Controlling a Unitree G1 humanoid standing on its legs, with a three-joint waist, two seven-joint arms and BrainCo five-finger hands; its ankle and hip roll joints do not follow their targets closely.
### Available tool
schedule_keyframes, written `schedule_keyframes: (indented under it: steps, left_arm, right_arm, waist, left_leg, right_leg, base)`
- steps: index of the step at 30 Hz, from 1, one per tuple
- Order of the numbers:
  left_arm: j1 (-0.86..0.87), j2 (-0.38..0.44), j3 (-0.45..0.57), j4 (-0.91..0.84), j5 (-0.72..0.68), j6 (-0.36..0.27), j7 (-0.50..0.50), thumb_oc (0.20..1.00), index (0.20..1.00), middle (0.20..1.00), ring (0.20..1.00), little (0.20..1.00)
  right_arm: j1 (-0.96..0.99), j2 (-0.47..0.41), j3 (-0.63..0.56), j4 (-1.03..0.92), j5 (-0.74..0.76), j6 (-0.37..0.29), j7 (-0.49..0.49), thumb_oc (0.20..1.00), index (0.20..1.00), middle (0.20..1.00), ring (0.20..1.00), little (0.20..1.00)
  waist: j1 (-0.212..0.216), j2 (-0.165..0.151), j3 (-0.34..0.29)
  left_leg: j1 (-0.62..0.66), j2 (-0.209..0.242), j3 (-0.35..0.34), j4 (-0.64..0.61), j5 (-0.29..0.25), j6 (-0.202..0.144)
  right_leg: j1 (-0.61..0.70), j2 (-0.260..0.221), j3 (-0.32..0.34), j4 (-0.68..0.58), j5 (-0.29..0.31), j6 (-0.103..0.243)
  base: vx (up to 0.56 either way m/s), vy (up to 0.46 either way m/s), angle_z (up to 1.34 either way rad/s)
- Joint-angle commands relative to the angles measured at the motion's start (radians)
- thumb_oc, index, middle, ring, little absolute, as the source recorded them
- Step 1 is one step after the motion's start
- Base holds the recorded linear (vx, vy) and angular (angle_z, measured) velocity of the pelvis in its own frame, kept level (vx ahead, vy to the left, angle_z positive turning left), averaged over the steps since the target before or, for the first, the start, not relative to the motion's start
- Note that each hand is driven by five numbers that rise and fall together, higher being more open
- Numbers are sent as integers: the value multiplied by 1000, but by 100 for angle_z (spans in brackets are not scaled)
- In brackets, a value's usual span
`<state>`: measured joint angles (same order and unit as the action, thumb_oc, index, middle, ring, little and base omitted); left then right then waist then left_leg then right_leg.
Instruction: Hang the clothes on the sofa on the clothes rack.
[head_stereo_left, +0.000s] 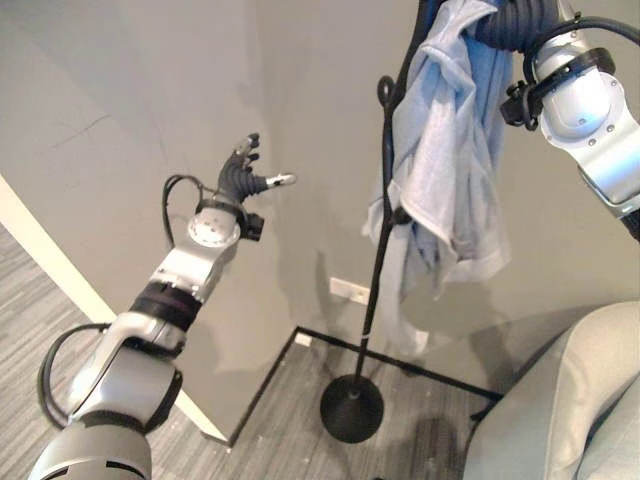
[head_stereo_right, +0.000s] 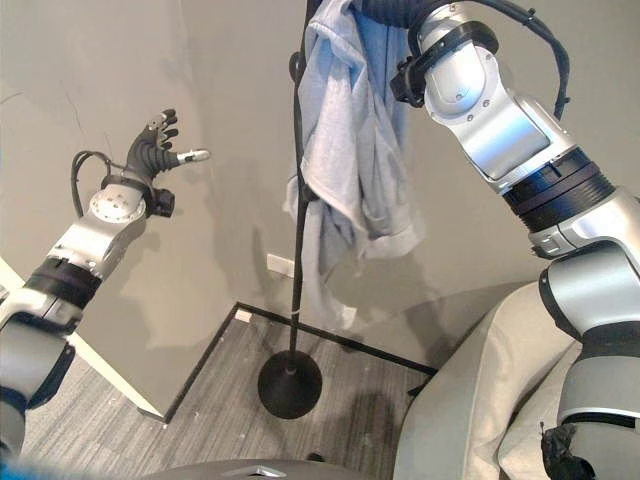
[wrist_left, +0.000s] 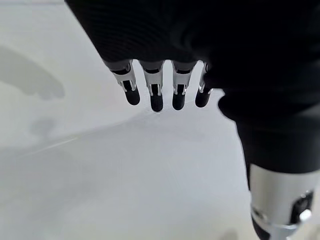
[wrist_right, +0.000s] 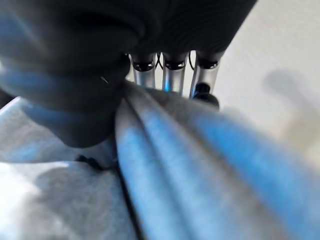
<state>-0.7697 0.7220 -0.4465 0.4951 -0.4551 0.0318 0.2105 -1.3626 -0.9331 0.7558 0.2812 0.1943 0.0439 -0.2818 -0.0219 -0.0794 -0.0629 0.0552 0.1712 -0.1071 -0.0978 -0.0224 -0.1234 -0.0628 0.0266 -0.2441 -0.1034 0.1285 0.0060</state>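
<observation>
The light blue garment (head_stereo_left: 440, 150) hangs high beside the black clothes rack (head_stereo_left: 375, 290), bunched at its top under the right hand (wrist_right: 165, 75); in the right wrist view the fingers reach over a thick fold of the cloth and the thumb side presses against it, so the right hand seems closed on the garment. Whether the cloth already sits on a hook of the rack, I cannot tell — the top of the pole is outside the head views. The lower part of the garment drops freely along the pole, with one long piece hanging lower than the rest.

The left hand (head_stereo_left: 243, 172) is raised well apart from the rack, near the grey wall (head_stereo_left: 150, 80); its fingers are straight and spread, and it holds nothing.

The garment looks soft and light; it folds and sags at once, so it gives no stiff edge to push with, and it probably slides easily on the smooth metal if only a thin part lies over a hook. In my judgement the best place to hold is the thick gathered part near the top, where it is held now; a hold on a loose hanging end would only let the rest swing and slip. The grey sofa (head_stereo_left: 560, 400) stands in the lower corner on the robot's right side, beside the round base of the rack.
</observation>
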Motion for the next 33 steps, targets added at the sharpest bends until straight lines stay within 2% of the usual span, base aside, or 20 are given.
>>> schedule_keyframes:
  steps: [1, 9, 15, 19, 24, 33]
  left_arm:
    - [-31, 69, 37, -36, 48, -70, 4, 1000, 1000, 1000, 1000, 1000]
    - [130, 75, 137, -163, 118, -80, -6, 1000, 1000, 1000, 1000, 1000]
    - [295, 43, 249, -298, 151, -86, -10, 1000, 1000, 1000, 1000, 1000]
    - [402, -9, 325, -373, 187, -97, -5, 1000, 1000, 1000, 1000, 1000]
    - [448, -54, 375, -414, 221, -113, 13, 1000, 1000, 1000, 1000, 1000]
    - [454, -81, 387, -441, 245, -134, 19, 1000, 1000, 1000, 1000, 1000]
  right_arm:
    - [-114, -30, -93, 18, -40, -38, -92, 200, 200, 200, 200, 200]
    - [-85, -63, -144, -12, -109, -17, -88, 200, 200, 200, 200, 200]
    - [68, -128, -275, -170, -158, -27, -78, 200, 200, 200, 200, 200]
    - [187, -165, -392, -249, -203, -37, -83, 200, 200, 200, 200, 200]
    - [207, -144, -409, -260, -211, -46, -70, 200, 200, 200, 200, 200]
    - [218, -108, -442, -327, -200, -77, -68, 200, 200, 200, 200, 200]
  waist:
    - [24, -56, -16]
    - [17, -42, -15]
    - [5, -30, -15]
    - [-2, -25, -18]
    - [-6, -19, -16]
    - [-12, -14, -11]
  left_leg:
    - [81, -18, 75, 11, -80, 25]
    - [95, -29, 85, 11, -91, 35]
    - [106, -35, 95, 11, -103, 43]
    - [115, -37, 101, 11, -114, 48]
    - [127, -45, 114, 11, -118, 55]
    - [128, -60, 122, 11, -118, 63]
  right_leg:
    - [56, -58, 33, 16, -151, 74]
    - [67, -64, 44, 16, -143, 75]
    - [71, -66, 59, 16, -140, 78]
    - [76, -66, 70, 16, -144, 78]
    - [81, -70, 83, 16, -140, 78]
    - [81, -80, 94, 17, -128, 83]
  base:
    - [-19, 18, 3]
    - [-10, 19, -1]
    - [-8, 15, -2]
    - [0, 0, 0]
    - [-28, 27, -12]
    - [-32, 22, -2]
